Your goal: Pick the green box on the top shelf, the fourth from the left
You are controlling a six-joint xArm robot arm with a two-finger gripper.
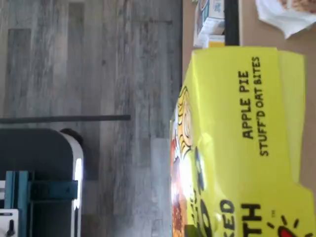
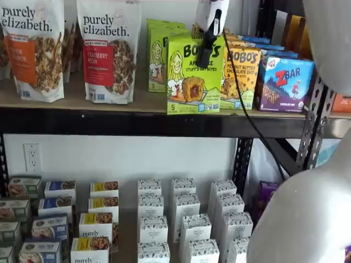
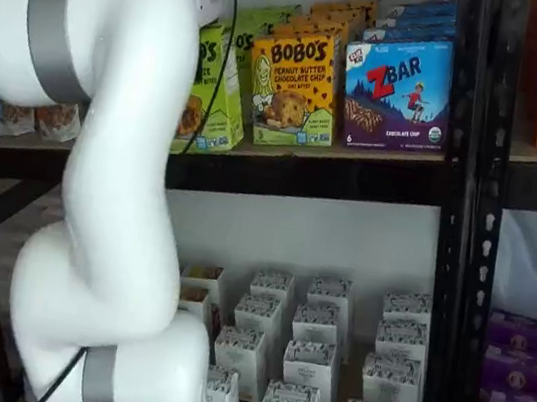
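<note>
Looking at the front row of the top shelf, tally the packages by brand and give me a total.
Counted in a shelf view, front row only:
Purely Elizabeth granola bags: 2
Lime-green Bobo's apple pie boxes: 2, one pulled forward with the black gripper fingers closed on it, one behind to its left
Yellow-orange Bobo's peanut butter chocolate chip box: 1
Blue Zbar box: 1
Total: 6

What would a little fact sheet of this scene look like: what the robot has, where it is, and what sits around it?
Held item: the green box, lime carton reading apple pie stuff'd oat bites
Gripper: gripper shut on the green box, gripping its top
Box position: at the front edge of the top shelf, forward of its row
Right neighbour: orange Bobo's box, then blue Zbar box
Left neighbour: another lime-green Bobo's box, then granola bags
Shelf below: rows of small white cartons
</note>
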